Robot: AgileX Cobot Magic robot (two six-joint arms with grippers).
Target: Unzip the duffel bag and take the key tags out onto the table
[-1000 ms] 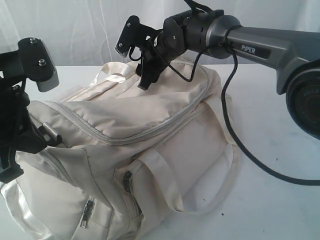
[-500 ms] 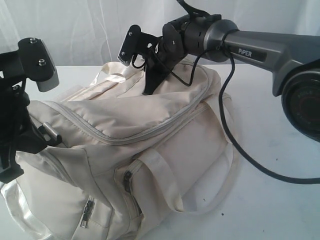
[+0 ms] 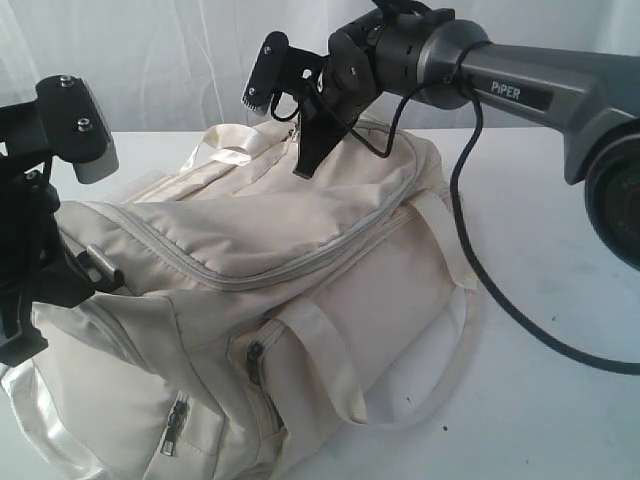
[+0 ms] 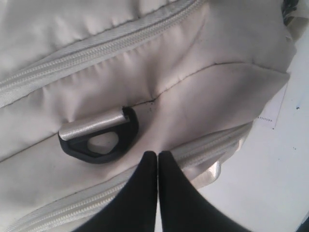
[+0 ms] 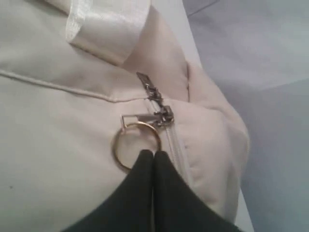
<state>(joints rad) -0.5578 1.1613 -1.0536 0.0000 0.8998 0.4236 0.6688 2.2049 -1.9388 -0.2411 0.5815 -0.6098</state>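
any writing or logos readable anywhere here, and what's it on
"PiPER": white letters on a dark plate on the grey right arm, seen in the exterior view.
A faint row of tiny marks on the table beside the bag, in the left wrist view: too small to read.
Bag: no words, labels or logos show in any view.
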